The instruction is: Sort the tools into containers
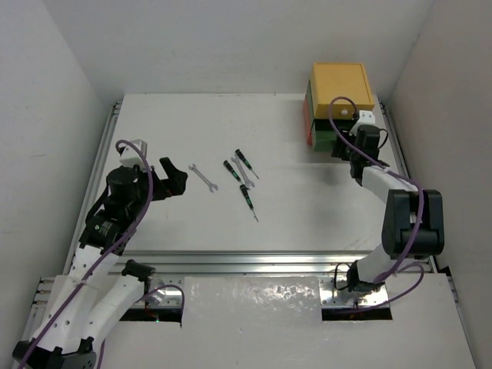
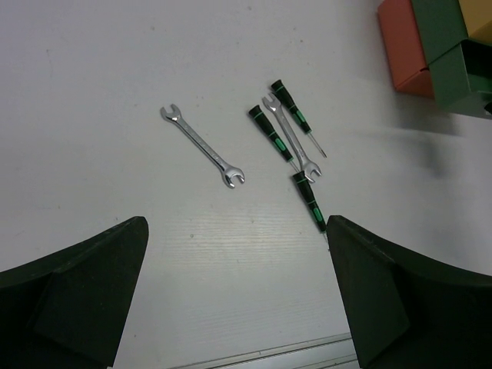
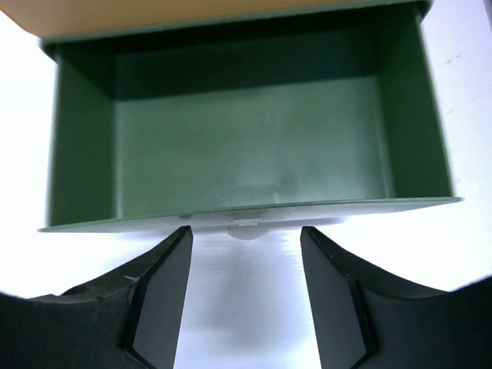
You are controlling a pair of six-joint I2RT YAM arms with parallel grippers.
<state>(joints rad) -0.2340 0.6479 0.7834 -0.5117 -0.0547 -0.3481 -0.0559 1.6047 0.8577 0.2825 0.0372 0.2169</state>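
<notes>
The right fingers [image 3: 161, 307] stand spread before the open green drawer [image 3: 84, 138]. Its white knob [image 3: 247, 229] sits in the gap between them, seemingly touched by neither tip. The left fingers [image 2: 77, 300] are spread wide above the bench [image 2: 92, 77]. One wrench [image 2: 203, 146] lies ahead between them, and three screwdrivers [image 2: 270, 132] and a second wrench [image 2: 290, 138] are clustered to its right, the nearest screwdriver close by one fingertip.

Robotics lab test cell: a white table [image 1: 307, 223] edged with aluminium rails [image 1: 254, 261], boxed by bare white walls [image 1: 46, 100], two purple-cabled robot arms [image 1: 403, 219] bolted on.
</notes>
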